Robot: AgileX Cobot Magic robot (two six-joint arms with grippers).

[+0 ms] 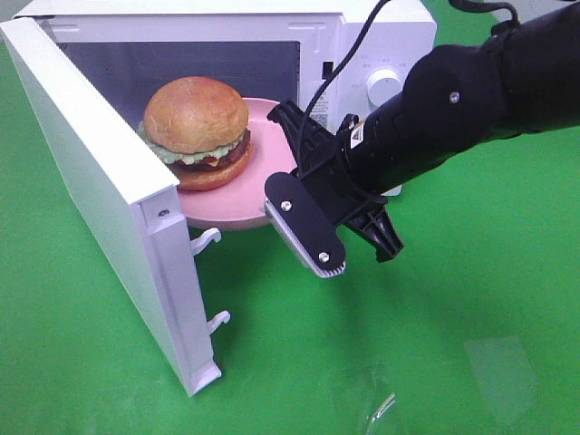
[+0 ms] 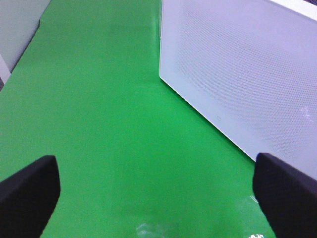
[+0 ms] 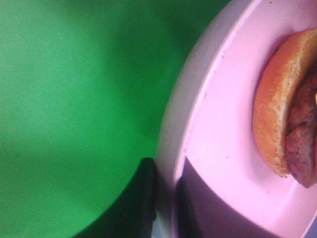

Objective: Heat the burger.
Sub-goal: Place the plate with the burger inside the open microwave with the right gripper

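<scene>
The white microwave (image 1: 399,27) stands with its door (image 1: 100,163) swung wide over the green table (image 1: 471,308). The right arm (image 1: 471,91) reaches across to the opening. The pink plate (image 1: 227,204) sits halfway in the mouth, front edge sticking out; I can't tell whether it rests on the floor inside. The burger (image 1: 195,122) rides on it, upright, just inside the opening.

The right gripper (image 3: 166,210) is pinching the plate's rim at one side, and that's the worry. A one-sided hold lets the plate dip, and a quick push could slide the burger or topple its bun. The plate could also snag on the frame.

The left gripper (image 2: 154,166) hangs spread and empty beside the door's outer face.
</scene>
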